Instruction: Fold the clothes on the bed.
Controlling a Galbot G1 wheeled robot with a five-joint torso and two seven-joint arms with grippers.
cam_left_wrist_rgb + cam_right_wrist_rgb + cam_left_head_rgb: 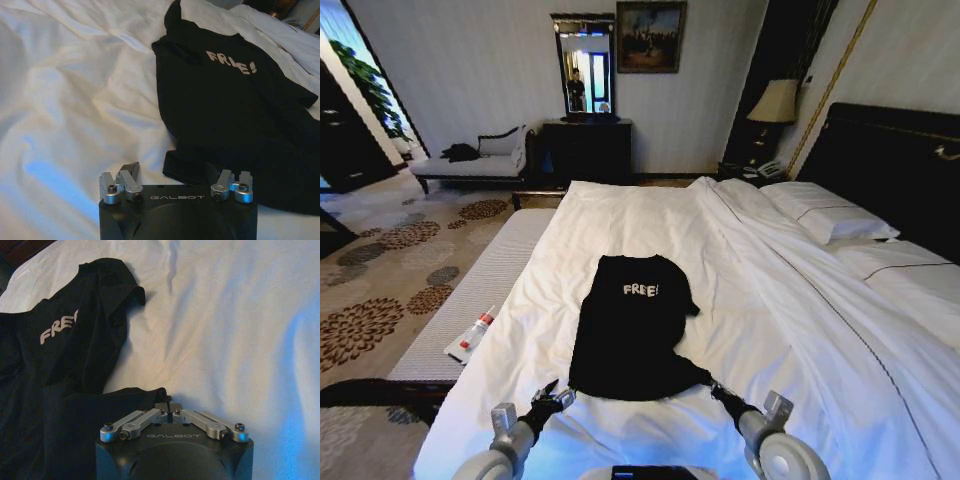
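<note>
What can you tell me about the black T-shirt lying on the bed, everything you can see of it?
The black T-shirt is soft, short-sleeved fabric with small white FREE! lettering across the chest. It lies lettering up on the white duvet of the bed, hem toward the robot, already narrowed, with its sides turned in and one sleeve poking out on the robot's right. The right gripper is shut on its near right hem corner; the left gripper is open at the near left corner, one finger on the cloth.
</note>
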